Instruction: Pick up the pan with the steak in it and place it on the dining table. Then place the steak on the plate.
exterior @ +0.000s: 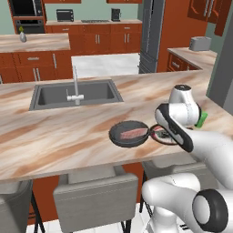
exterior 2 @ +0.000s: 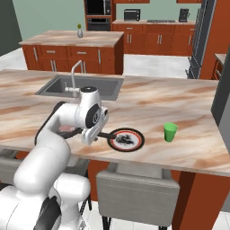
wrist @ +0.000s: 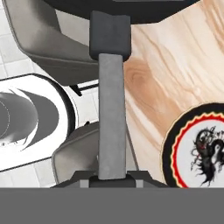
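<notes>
Gripper closed on the pan handle; pan with steak is held above the marble table's near edge beside the plate.

The small round dark grey frying pan (exterior: 129, 134) is held above the long beige and brown veined marble dining table (exterior: 59, 141), with the flat pinkish-red raw steak (exterior: 134, 134) lying inside it. Hand view: the pan's thin straight grey handle (wrist: 112, 118) runs up between the dark finger tips of the white arm's two-finger gripper (wrist: 112, 178), clamped shut on it. The small round plate with a dark and red rim and a black pattern on white (exterior 2: 126, 139) lies just beside the pan, at the handle side. A green cup (exterior 2: 170, 132) stands farther right on the table, apart from the plate. Grey stools (exterior: 95, 193) line the table's near edge; a grey sink with a faucet (exterior: 75, 93) sits behind the pan.
</notes>
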You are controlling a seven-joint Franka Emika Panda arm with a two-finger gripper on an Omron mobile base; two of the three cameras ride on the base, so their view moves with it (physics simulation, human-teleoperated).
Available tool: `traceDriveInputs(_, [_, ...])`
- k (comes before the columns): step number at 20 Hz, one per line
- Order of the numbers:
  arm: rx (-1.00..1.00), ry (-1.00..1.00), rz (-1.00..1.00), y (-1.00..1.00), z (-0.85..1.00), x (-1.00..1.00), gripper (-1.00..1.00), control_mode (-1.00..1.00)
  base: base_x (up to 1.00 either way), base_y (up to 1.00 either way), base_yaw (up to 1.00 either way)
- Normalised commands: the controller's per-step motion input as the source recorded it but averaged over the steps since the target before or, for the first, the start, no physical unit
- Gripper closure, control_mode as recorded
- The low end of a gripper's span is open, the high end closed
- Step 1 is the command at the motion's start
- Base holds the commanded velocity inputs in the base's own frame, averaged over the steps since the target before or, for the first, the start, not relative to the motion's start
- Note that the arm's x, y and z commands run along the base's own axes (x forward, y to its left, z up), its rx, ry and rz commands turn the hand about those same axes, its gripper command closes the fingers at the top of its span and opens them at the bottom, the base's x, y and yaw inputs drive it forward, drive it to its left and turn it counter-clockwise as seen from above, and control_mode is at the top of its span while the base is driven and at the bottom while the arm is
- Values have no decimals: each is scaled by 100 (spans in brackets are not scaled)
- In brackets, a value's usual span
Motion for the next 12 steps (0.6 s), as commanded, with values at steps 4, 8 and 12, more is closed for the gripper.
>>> traceDriveInputs(4, [-6, 0, -6, -2, -31, 10, 100, -100, 0, 0, 0])
traceDriveInputs(8, [0, 0, 0, 0, -3, 0, 100, -100, 0, 0, 0])
traceDriveInputs(12, [5, 0, 0, -7, -26, 19, 100, -100, 0, 0, 0])
